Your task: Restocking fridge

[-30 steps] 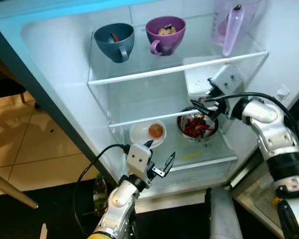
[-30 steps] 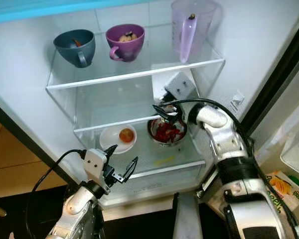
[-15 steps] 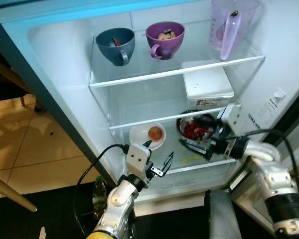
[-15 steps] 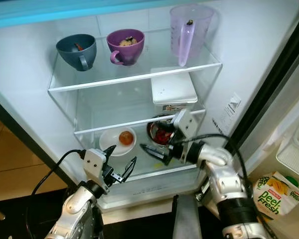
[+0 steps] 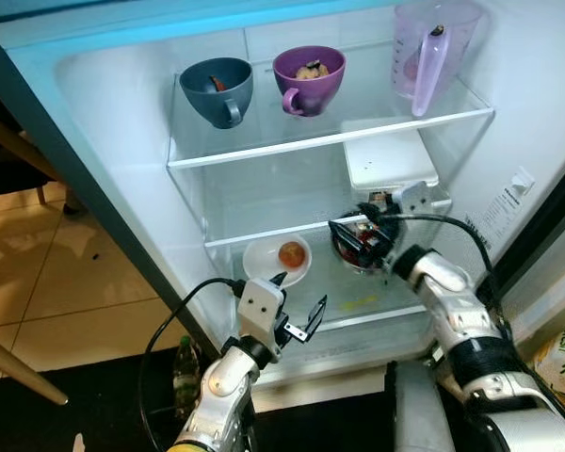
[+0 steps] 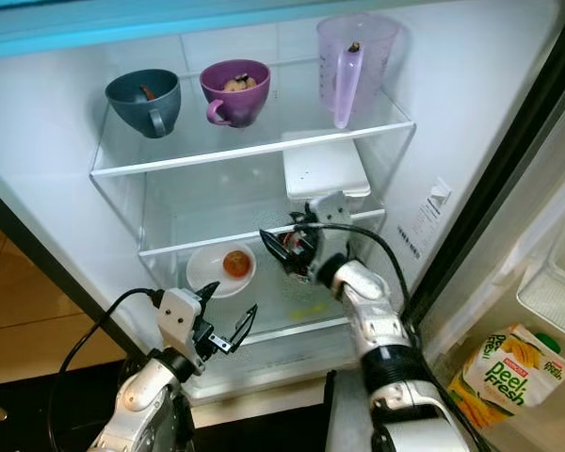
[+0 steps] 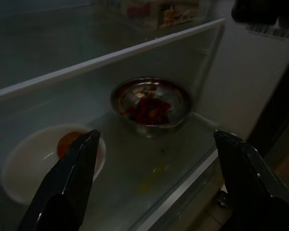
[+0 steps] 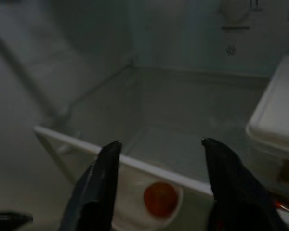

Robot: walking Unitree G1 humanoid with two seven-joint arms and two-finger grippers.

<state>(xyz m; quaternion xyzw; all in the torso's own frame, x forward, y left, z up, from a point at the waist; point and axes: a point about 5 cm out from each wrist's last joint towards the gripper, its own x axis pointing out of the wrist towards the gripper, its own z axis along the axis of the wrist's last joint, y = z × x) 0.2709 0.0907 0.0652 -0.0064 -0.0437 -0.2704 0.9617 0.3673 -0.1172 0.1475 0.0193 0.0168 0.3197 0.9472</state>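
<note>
Because the steel bowl of red food on the lower shelf, right of the white plate, is rigid, smooth and spillable, the empty, wide-open right gripper hovering above should pinch its rim level.

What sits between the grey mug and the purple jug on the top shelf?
A purple mug holding food stands between the grey mug and the jug, seen in both eye views.
</note>
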